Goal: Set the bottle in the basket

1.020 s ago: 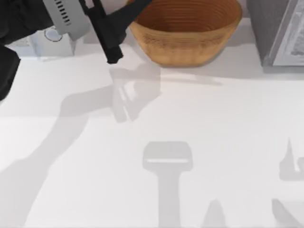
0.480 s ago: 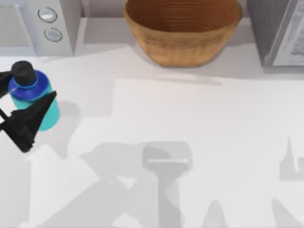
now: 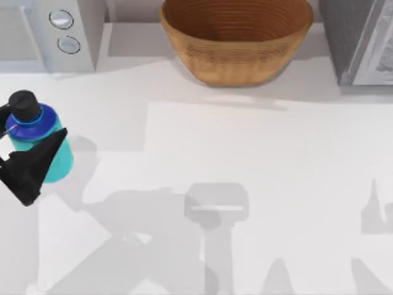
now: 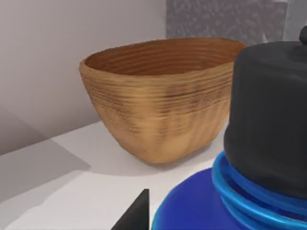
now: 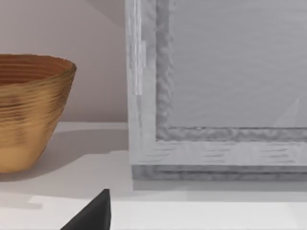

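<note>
My left claw (image 3: pixel 24 161) sits at the tabletop's (image 3: pixel 258 184) left edge, its dark fingers clamped on the turquoise water bottle (image 3: pixel 38 136), which stands upright between them, black cap (image 3: pixel 24 104) above my grip. The wicker basket (image 3: pixel 236 37) stands well apart, far off toward the back wall, empty.

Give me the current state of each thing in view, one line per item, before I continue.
bottle: upright at the table's left edge, cap on, outside the basket.
basket: upright at the back of the table, nothing visible inside.
left pincer: at the bottle's body, one dark finger crossing its front; grip cannot be judged.
appliance with two knobs: standing at back left, untouched.
</note>
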Controlling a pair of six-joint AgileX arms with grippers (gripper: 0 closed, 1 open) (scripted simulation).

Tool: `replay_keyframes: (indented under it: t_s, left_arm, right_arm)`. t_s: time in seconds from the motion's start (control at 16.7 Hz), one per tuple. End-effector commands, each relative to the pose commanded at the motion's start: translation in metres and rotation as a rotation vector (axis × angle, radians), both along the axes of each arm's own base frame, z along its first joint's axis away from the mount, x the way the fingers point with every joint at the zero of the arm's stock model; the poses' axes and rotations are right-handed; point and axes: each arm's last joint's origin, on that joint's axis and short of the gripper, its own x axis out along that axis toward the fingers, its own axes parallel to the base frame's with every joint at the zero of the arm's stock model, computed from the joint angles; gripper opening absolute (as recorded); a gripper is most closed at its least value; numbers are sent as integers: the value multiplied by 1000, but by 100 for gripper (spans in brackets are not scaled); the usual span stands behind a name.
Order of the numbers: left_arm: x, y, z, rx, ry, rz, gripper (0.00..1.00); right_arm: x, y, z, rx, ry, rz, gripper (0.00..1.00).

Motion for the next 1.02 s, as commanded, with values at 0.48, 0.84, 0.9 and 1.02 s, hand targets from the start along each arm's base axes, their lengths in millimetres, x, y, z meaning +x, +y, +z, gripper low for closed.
replay_keyframes:
  t_s: [0.48, 0.84, 0.9, 1.02]
  left_arm:
    - [72, -12, 15, -5, 29, 4, 0]
    - [180, -72, 62, -3, -20, -15, 0]
    - [195, -88, 71, -5, -26, -19, 0]
    - [220, -122, 89, -8, -32, -26, 0]
  right_arm:
    - [0, 0, 0, 0, 0, 0, 100]
    - [0, 0, 0, 0, 0, 0, 100]
    - [0, 0, 0, 0, 0, 0, 100]
    - [0, 0, 0, 0, 0, 0, 100]
